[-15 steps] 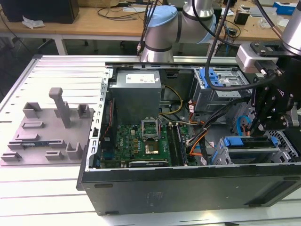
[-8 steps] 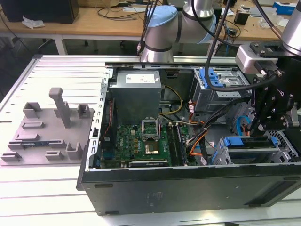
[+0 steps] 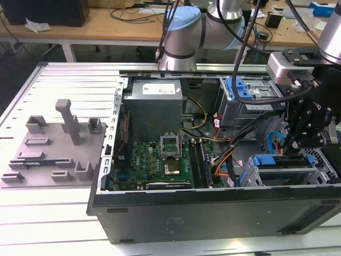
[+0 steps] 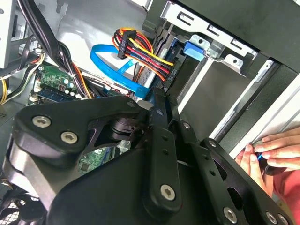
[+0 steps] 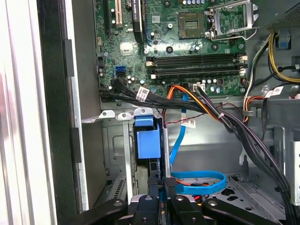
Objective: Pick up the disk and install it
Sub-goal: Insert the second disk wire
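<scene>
1. Location of the task item. The disk (image 5: pixel 145 140), of which the bright blue plastic frame end is exposed, stands edge-on in a bay of the grey sheet-metal drive cage (image 5: pixel 108 140). This cage is in the open black computer case (image 3: pixel 213 213) on the white slatted tabletop (image 3: pixel 53 229), at the exterior view's right. The silver drive body and its label are hidden inside the bay, so identification as the disk is a judgement based on the frame.

2. Controlling relation. The black pincer (image 5: pixel 164 185) is just beside the frame end, directly over the mouth of the same bay. The long axis of the disk runs away from the pincer, down into the cage, in line with the approach. A light-blue flat data cable (image 5: pixel 199 180) loops close by and orange, yellow and black power leads (image 4: pixel 145 54) pass next to the bay.

3. Pincer state. It cannot be told whether the pincer grips the frame.

4. Other items. A person's hands hold a small dark object past the white tabletop, apart from the pincer.

5. Markings. White tags on the cables (image 5: pixel 143 93) and a white sticker on the grey power-supply box (image 3: pixel 154 90) carry print that is not legible.
</scene>
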You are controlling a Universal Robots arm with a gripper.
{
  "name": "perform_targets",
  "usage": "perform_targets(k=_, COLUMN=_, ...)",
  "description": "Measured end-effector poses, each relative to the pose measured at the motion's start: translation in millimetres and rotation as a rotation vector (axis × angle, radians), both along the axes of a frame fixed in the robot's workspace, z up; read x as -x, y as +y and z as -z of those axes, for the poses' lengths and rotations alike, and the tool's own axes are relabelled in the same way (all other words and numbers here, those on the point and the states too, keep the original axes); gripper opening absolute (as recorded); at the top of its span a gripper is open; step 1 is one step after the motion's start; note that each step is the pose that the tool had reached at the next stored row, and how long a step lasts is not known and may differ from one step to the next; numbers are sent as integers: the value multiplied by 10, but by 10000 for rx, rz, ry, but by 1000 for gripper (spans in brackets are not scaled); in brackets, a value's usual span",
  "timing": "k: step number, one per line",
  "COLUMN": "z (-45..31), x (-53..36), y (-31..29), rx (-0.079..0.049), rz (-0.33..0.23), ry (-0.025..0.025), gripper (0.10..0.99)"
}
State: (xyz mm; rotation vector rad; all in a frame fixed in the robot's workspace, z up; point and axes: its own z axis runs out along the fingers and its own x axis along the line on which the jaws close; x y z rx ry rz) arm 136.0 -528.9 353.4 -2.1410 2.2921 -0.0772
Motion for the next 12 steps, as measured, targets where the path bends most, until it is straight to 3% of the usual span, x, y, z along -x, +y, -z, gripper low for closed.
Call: perform_targets(k=12, z=30, x=-10, y=3, rx=-4, rz=-21, ry=-4, gripper=161)
